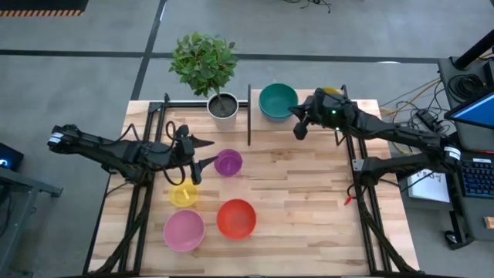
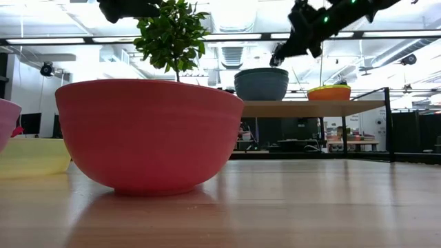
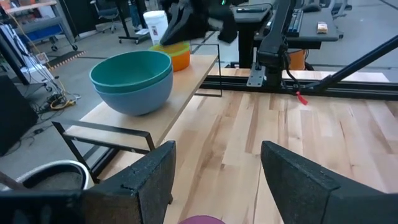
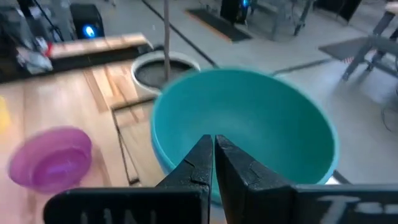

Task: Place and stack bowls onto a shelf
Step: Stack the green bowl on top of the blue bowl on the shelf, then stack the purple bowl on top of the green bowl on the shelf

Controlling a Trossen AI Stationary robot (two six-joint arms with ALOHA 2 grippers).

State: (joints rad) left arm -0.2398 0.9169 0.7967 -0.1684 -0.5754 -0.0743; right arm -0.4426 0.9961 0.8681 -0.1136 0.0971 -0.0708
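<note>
A teal bowl (image 1: 278,101) sits nested in a blue bowl (image 3: 134,96) on the light-wood shelf (image 3: 186,81) at the table's far side. Beside them on the shelf is an orange bowl (image 2: 329,92) with another small bowl in it. My right gripper (image 4: 214,148) is shut and empty, just above the teal bowl's near rim (image 4: 186,155). My left gripper (image 1: 210,152) is open and empty, its fingers to the left of the purple bowl (image 1: 228,162). The yellow (image 1: 184,194), pink (image 1: 184,230) and red (image 1: 236,218) bowls rest upright on the tabletop.
A grey-white plant pot (image 1: 223,106) with a leafy plant stands at the far edge, left of the shelf's black post (image 1: 248,116). Bare planks lie on the table's right half (image 1: 309,201). Black frame rails run along both sides.
</note>
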